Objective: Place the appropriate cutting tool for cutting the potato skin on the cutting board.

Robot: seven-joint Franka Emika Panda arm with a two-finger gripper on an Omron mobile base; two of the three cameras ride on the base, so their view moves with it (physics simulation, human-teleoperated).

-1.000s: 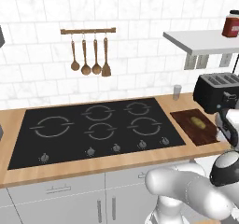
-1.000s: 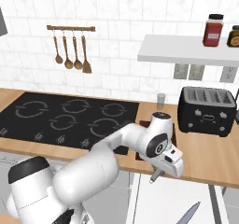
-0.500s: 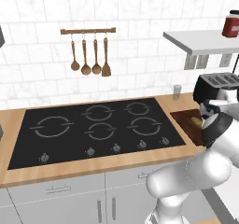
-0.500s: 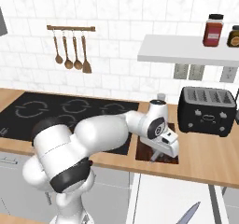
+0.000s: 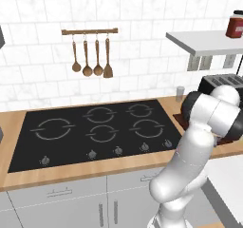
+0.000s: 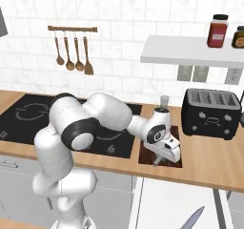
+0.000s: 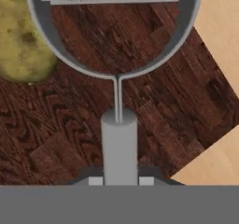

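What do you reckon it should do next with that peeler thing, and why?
Probably ease the pincer open and let go. It grips the grey peeler by the handle, directly over the dark cutting board, with its loop head beside the potato. I can't tell whether the peeler already touches the wood, so a slight lowering first may help.

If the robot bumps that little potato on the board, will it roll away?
Probably a bit. The potato looks rounded and lumpy, so it would likely wobble and stop rather than roll far. It sits on the flat cutting board with nothing bracing it. The peeler hangs close beside it, so a nudge seems possible.
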